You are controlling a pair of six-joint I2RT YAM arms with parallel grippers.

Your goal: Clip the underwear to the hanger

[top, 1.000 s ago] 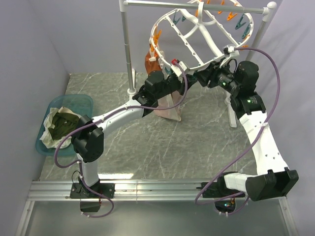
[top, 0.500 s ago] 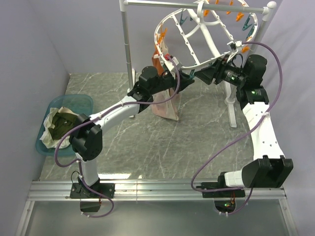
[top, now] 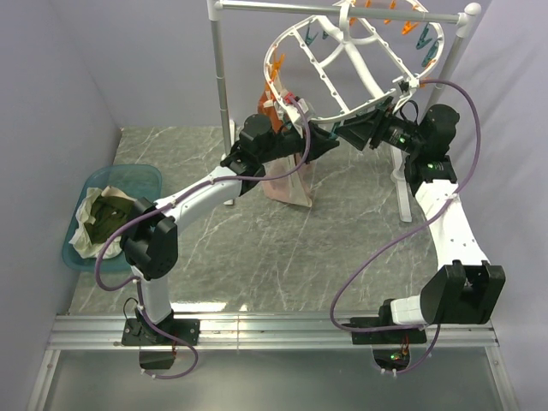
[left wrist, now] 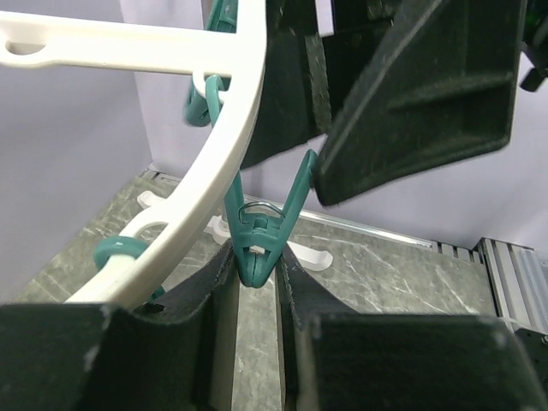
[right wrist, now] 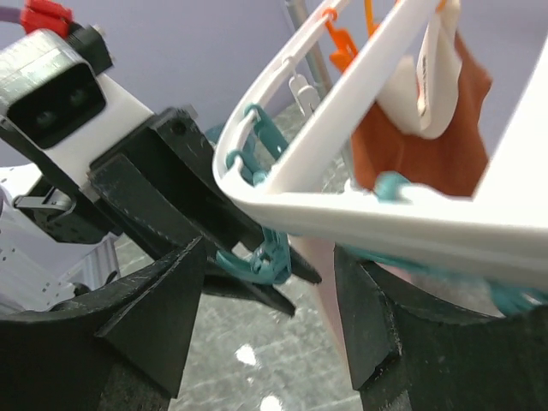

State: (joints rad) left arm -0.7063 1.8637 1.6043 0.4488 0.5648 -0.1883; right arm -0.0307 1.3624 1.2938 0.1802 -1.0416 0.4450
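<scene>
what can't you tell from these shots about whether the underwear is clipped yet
- Top view: the left gripper covers part of the teal peg, so its contact with the hanger is hidden.
- Left wrist view: one of the teal peg's upper ends passes behind the hanger's white rim; no cloth in frame.
- Right wrist view: the hanger rim hides part of the peg.

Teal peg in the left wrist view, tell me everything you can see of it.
The teal peg is a glossy plastic clothes peg with a thin wire spring at its middle. Its narrow end is pinched between the padded fingers of the left hand, and its two arms spread in a V away from them. One arm runs behind the white rim of the hanger; the other points toward the right hand, contact unclear.
</scene>
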